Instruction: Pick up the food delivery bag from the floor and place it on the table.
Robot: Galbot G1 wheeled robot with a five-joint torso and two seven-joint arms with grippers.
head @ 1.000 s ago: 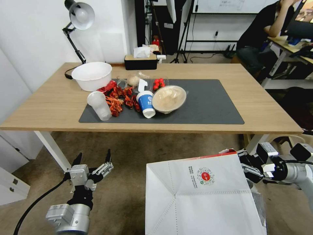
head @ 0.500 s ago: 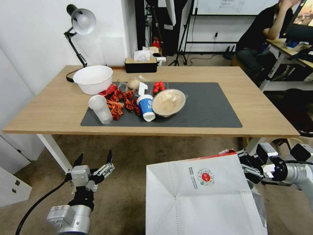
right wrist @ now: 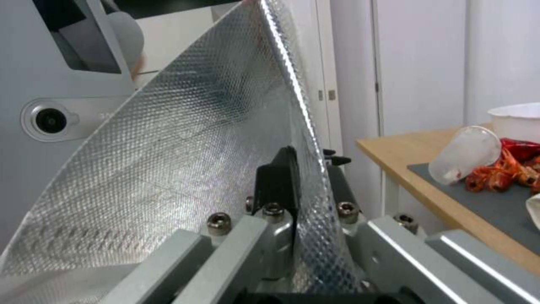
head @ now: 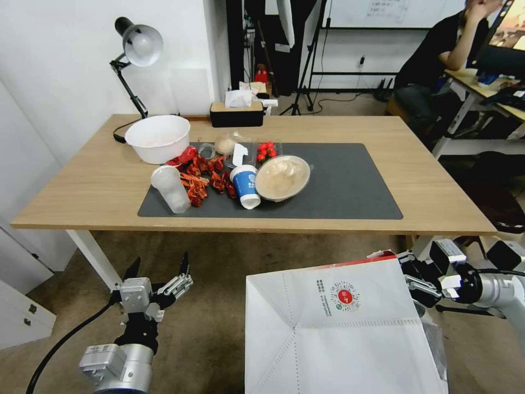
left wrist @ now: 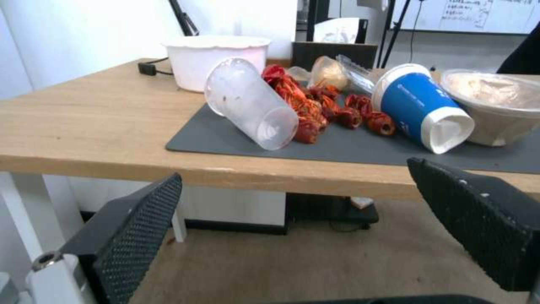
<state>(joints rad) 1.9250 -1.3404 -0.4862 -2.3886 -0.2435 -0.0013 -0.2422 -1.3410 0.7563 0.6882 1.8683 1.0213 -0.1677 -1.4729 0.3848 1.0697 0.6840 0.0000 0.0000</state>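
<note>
The food delivery bag point(head: 339, 328) hangs in front of the robot, off the floor point(head: 213, 306) and lower than the table point(head: 432, 180) edge, well short of it. It's a big boxy thing tipped over, so its creased white paper bottom with the small round red logo faces the head camera and its long axis runs down and away from the right gripper point(head: 418, 279). A red side panel peeks out along the upper edge right beside that gripper. The right gripper's fingers point(right wrist: 281, 177) are pressed together, pinching the bag's wall from both sides; in the right wrist view the quilted silver foil lining point(right wrist: 185, 152) rises as a stiff sheet straight out from between them. The left gripper point(head: 158, 271) sits low on the robot's left, above the carpet-like floor, fingers spread wide with nothing between them, their black pads dimpled. Past those fingers, on the light-wood table's dark grey mat point(left wrist: 349, 147), lie a tipped clear plastic cup point(left wrist: 250, 103), red crawfish shells point(left wrist: 306, 107), a toppled blue paper cup point(left wrist: 422, 107) and a lidded bowl point(left wrist: 495, 105), with a white bowl point(left wrist: 217, 59) beside the mat. Compared with a second ago, the whole table sits a little lower in the head view while the bag and both grippers hold the same spots, so it's the camera shifting.
</note>
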